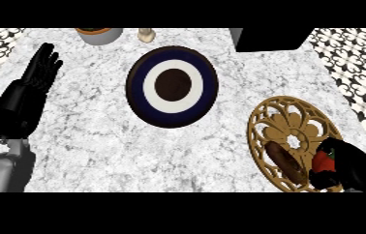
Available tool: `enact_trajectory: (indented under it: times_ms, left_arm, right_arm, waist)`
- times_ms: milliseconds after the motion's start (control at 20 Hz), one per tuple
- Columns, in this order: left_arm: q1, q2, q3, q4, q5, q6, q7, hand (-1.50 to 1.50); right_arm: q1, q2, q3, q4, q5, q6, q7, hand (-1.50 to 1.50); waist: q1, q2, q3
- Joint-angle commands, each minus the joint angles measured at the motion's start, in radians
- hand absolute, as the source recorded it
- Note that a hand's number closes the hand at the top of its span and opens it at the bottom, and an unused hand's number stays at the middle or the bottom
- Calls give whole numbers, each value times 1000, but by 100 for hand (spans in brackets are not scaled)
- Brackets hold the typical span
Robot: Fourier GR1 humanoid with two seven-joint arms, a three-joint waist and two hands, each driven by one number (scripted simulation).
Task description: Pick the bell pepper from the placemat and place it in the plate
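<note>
Marble counter [85, 131], white with grey veins. Far edge, left: grey bowl [100, 36] with something orange inside, partly cut off. Just right of it, a small beige bottle [145, 35], upright. Far right: black box [271, 39]. Black-and-white tiles [343, 59] past the counter's corners. Lower right: brown oblong item [284, 159] lying flat, kind unclear.
</note>
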Motion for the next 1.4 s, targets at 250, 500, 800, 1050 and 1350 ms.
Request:
enact_trajectory:
  times_ms: [250, 500, 800, 1050, 1350]
  left_arm:
    - [0, 0, -7, 10, -1, -20, -19, 0]
    - [-25, -21, -22, -4, -3, -13, -4, 0]
    - [0, -23, -29, 14, -22, -27, -41, 0]
    - [-61, -9, -16, -10, 8, -56, 30, 0]
    - [-83, -65, -51, -6, -39, -17, 44, 0]
  right_arm:
    - [328, 295, 167, -304, 367, -373, 279, 150]
    - [400, 367, 322, -542, 565, -426, 281, 150]
    - [389, 413, 580, -662, 721, -506, 292, 150]
    - [155, 415, 671, -652, 809, -314, 467, 150]
    - [-195, 415, 670, -544, 735, -194, 646, 150]
  waist:
    - [27, 29, 29]
    - [56, 33, 30]
    - [74, 34, 31]
    - [92, 40, 33]
    - [94, 40, 33]
